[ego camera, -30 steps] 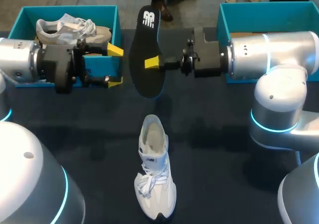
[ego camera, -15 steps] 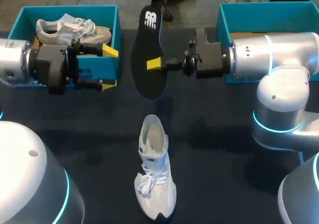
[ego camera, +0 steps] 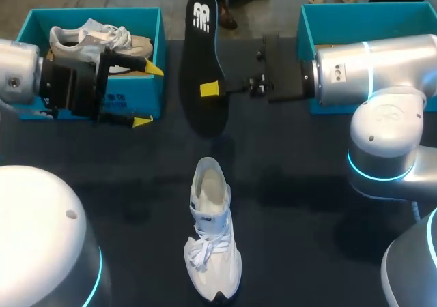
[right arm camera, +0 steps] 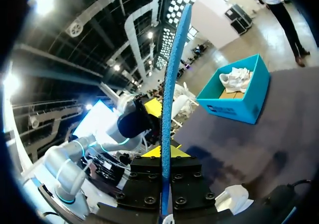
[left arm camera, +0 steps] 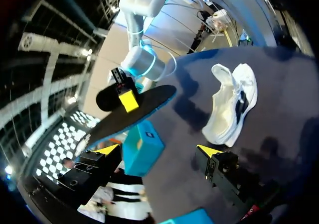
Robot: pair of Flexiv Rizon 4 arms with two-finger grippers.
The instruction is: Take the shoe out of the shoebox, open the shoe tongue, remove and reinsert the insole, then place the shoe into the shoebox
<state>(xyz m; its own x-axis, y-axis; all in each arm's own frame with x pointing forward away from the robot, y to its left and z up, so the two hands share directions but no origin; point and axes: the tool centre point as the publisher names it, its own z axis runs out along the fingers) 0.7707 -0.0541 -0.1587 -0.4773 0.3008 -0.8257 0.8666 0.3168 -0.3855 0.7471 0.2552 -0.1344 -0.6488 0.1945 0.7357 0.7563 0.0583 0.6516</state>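
Insole (ego camera: 203, 61), dark with a blue edge: held broad face up above the far middle of the table (ego camera: 307, 218), clamped at mid-length between the fingers of the right gripper (ego camera: 212, 87). Left gripper (ego camera: 148, 95): jaws wide, nothing between them, just in front of the shoebox (ego camera: 95, 12). White shoe (ego camera: 212, 232): upright on its sole by the near edge, midway across, toe towards that edge, well apart from both grippers. Shoebox, teal, far left corner: holds a second shoe (ego camera: 95, 37). Second teal box (ego camera: 355, 10): far right corner.
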